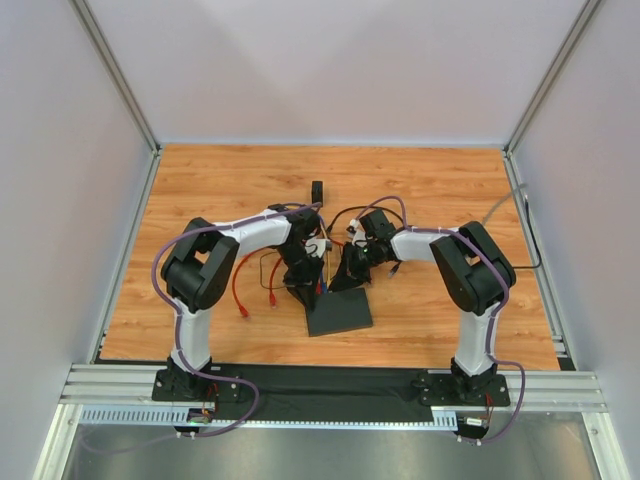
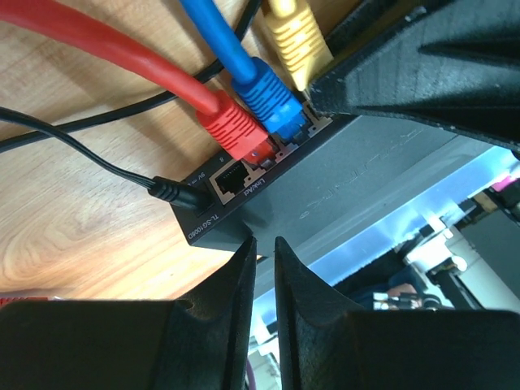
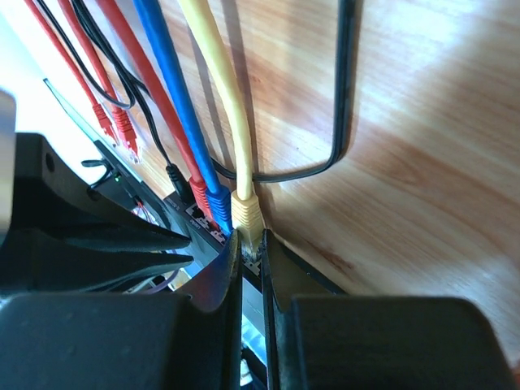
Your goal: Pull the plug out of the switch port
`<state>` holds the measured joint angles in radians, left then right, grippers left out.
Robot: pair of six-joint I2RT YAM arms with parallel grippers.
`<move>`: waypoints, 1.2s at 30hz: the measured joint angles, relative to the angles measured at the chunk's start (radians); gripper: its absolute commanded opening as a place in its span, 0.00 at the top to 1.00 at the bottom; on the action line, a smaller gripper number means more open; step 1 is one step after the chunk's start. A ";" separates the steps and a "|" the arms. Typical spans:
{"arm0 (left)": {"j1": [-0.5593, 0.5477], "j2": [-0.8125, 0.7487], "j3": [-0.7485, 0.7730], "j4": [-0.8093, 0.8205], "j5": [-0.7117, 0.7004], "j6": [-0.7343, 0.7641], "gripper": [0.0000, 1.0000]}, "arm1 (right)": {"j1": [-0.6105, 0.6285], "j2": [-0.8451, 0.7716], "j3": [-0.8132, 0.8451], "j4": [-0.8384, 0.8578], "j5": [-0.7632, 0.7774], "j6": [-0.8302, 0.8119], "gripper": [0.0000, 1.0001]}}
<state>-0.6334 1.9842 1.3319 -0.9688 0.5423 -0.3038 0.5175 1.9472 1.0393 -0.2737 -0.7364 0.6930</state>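
Right end effector (image 3: 250, 248) clamps the yellow plug (image 3: 247, 213) in the switch (image 2: 341, 203), toward the bench (image 1: 200, 180) front edge. Left end effector (image 2: 265, 248), fingers nearly together, touches the switch.

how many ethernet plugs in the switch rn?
3, side by side on one edge of the switch: red plug, blue plug, yellow plug. The port beside red is empty; any ports beyond yellow are hidden.

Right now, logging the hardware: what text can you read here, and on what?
"TL-SG1005D": white print on the switch, along its socket edge, left wrist view.
Small print by the power plug and under the sockets: too blurred.
Embossed lettering on the switch top: unreadable.
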 measured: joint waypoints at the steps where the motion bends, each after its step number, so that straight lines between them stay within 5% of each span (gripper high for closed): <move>1: 0.003 0.005 0.003 -0.004 0.005 0.000 0.76 | 0.000 0.000 0.001 -0.002 -0.003 -0.006 0.95; 11: 0.020 0.015 0.006 -0.027 0.020 0.022 0.75 | 0.005 0.019 0.068 -0.129 -0.040 -0.150 0.75; 21: 0.021 0.015 0.006 -0.042 0.012 0.041 0.75 | -0.016 0.132 0.167 -0.185 -0.155 -0.249 0.68; 28: 0.021 0.012 0.006 -0.050 0.006 0.050 0.75 | -0.030 0.145 0.168 -0.190 -0.183 -0.283 0.74; 36: 0.019 0.003 0.024 -0.039 -0.004 0.052 0.75 | -0.035 0.146 0.136 -0.154 -0.209 -0.276 1.00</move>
<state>-0.6140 1.9877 1.3563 -1.0073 0.5381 -0.2520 0.4828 2.0930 1.1755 -0.4282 -0.9455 0.4171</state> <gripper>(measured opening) 0.253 0.094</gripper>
